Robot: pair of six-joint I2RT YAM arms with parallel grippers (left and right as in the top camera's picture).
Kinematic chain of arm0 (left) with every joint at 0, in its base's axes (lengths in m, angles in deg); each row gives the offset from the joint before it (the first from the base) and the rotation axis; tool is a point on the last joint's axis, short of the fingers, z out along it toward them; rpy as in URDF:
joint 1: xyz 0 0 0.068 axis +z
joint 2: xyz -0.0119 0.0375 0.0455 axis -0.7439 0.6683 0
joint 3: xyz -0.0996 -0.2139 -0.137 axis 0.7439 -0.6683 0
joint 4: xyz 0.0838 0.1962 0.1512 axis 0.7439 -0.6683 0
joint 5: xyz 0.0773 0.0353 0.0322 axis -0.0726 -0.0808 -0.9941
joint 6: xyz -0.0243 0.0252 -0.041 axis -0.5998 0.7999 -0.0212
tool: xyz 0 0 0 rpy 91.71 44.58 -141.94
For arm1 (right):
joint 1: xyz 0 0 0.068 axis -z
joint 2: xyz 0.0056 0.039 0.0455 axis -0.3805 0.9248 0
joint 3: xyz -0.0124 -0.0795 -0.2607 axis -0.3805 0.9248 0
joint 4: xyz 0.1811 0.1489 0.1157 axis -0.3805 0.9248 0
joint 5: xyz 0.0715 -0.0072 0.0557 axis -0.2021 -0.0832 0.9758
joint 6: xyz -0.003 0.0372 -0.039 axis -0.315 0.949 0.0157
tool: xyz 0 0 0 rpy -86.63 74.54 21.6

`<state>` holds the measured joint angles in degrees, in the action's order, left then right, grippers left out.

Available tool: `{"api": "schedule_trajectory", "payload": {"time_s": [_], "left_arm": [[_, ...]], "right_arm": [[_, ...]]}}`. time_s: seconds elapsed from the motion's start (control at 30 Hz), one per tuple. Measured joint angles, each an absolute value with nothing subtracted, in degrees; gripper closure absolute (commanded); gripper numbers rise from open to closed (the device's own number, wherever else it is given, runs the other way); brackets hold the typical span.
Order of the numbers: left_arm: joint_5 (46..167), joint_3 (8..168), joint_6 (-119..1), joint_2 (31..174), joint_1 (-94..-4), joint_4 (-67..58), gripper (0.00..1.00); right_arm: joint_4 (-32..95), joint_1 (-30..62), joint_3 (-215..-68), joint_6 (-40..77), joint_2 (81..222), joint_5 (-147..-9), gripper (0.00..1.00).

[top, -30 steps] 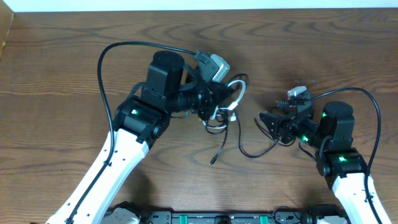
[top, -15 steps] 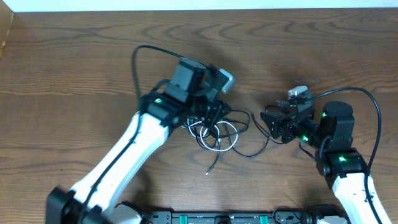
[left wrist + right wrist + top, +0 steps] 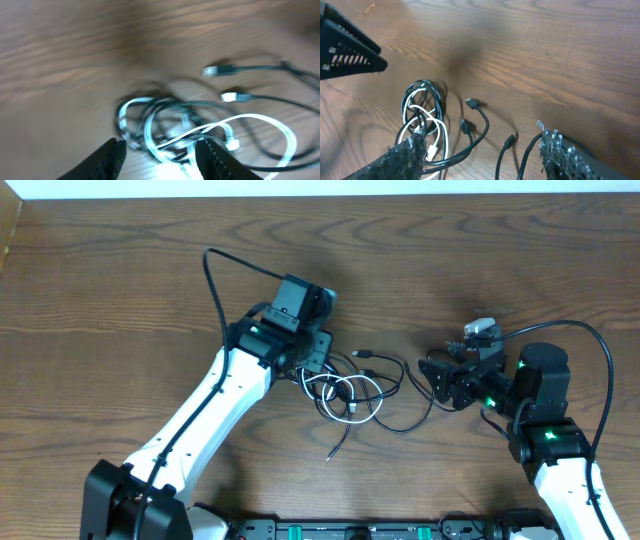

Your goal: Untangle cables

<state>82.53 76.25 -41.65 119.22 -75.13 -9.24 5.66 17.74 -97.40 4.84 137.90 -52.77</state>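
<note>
Both tools, left tool [image 3: 160,148] and right tool [image 3: 481,142], gape empty near the cables [image 3: 340,392].

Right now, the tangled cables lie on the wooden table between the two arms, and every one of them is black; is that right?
Not every one: the right wrist view shows a white cable looped among the black cables. The rest stands.
</note>
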Motion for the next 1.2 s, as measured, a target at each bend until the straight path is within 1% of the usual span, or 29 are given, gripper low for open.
{"api": "schedule_trajectory", "payload": {"time_s": [0.03,0.2,0.33,0.7,0.97,1.0,1.07,1.2], "left_arm": [[80.78,76.25,-42.24,119.22,-74.70,-10.07,0.41],[78.11,76.25,-42.54,119.31,-73.95,-11.33,0.39],[77.06,76.25,-42.54,121.65,-73.98,-11.38,0.39],[76.86,76.25,-42.54,134.87,-73.98,-11.42,0.39],[76.89,76.25,-42.54,137.89,-73.98,-10.83,0.41],[76.91,76.25,-42.54,137.89,-73.98,-10.79,0.50],[76.91,76.25,-42.52,137.89,-73.98,-10.77,0.62],[77.85,76.25,-42.91,137.89,-73.98,-10.55,0.81]], "right_arm": [[5.66,17.74,-97.40,4.89,137.90,-52.77,0.26],[5.68,17.74,-97.40,5.04,137.90,-53.32,0.24],[6.06,17.74,-97.40,5.04,137.90,-53.51,0.22],[6.19,17.74,-97.40,5.08,137.90,-54.10,0.20],[6.49,17.74,-97.40,5.08,137.90,-54.43,0.20],[6.49,17.74,-97.40,5.08,137.90,-54.43,0.20],[6.49,17.74,-97.40,5.08,137.90,-54.43,0.20],[6.52,17.74,-97.40,5.08,137.90,-54.43,0.21]]}}
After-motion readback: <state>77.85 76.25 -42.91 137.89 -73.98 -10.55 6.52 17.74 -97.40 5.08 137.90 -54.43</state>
